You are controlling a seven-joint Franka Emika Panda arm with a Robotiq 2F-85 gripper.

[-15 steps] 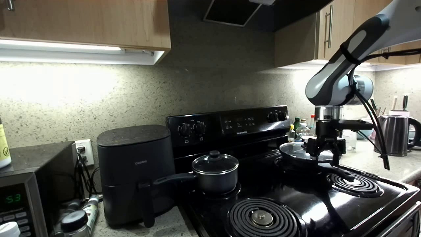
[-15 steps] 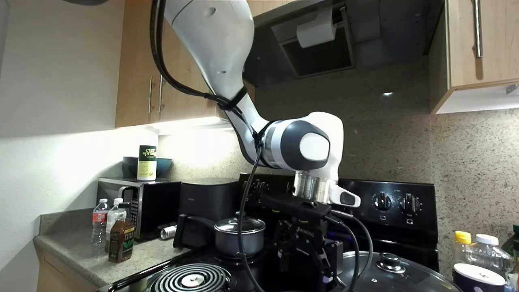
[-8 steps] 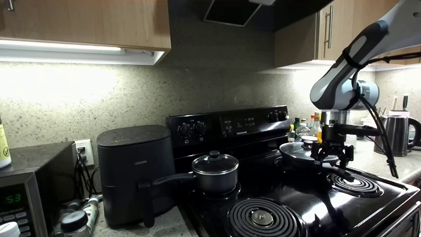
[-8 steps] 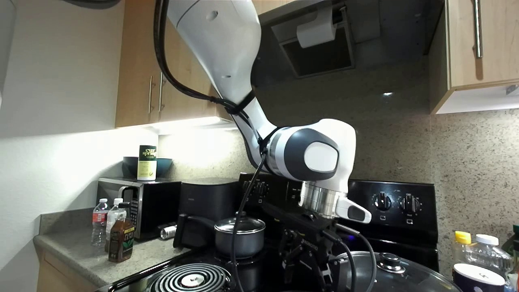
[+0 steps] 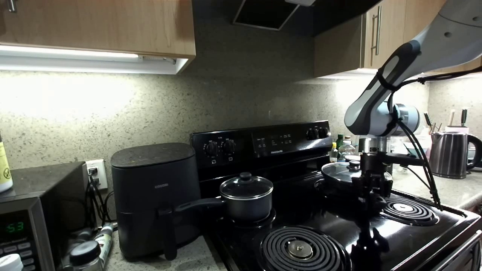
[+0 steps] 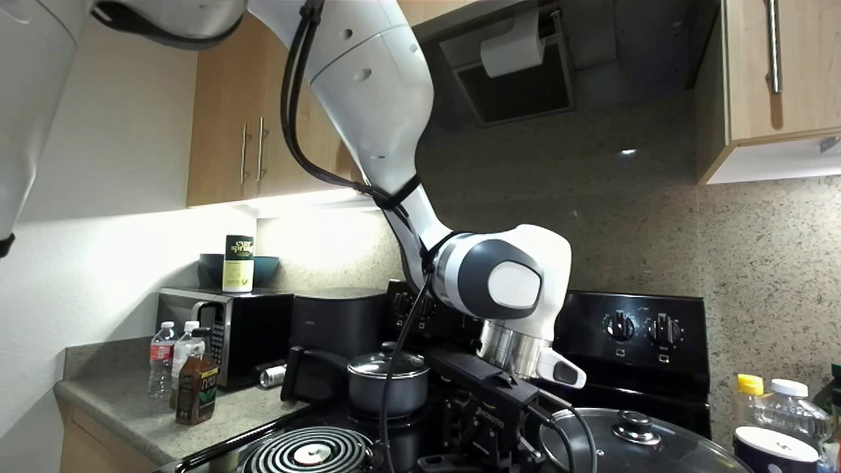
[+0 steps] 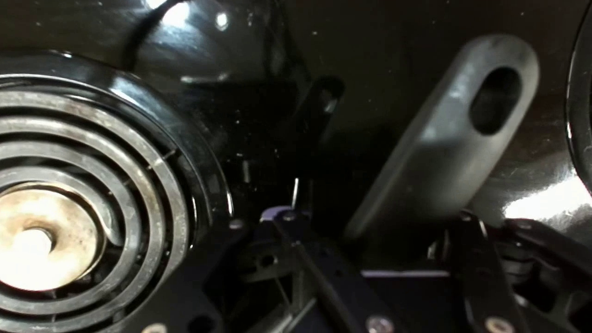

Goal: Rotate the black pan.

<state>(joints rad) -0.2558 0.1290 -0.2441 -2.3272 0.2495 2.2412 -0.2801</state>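
The black pan [image 5: 335, 186] with its glass domed lid [image 5: 339, 172] and knob sits on the back burner under my gripper [image 5: 372, 199]. In an exterior view the lid [image 6: 663, 450] shows at the bottom edge, and the tip of the handle [image 6: 441, 464] shows below my gripper [image 6: 483, 453]. In the wrist view the handle [image 7: 444, 134] runs diagonally between my spread fingers [image 7: 381, 215], its end with the hole pointing forward. A dark gap shows left of the handle; the right finger overlaps its right edge. Whether they touch is not clear. The pan's body is out of the wrist view.
A smaller lidded saucepan [image 5: 246, 205] stands on the other back burner. A coil burner [image 5: 301, 248] lies in front of it, and another coil [image 5: 408, 210] beside the gripper. An air fryer [image 5: 154, 210] and bottles [image 6: 785, 407] flank the stove.
My gripper has come down to the handle. The pan's handle has swung off the front coil to the left, and the lid has shifted slightly.
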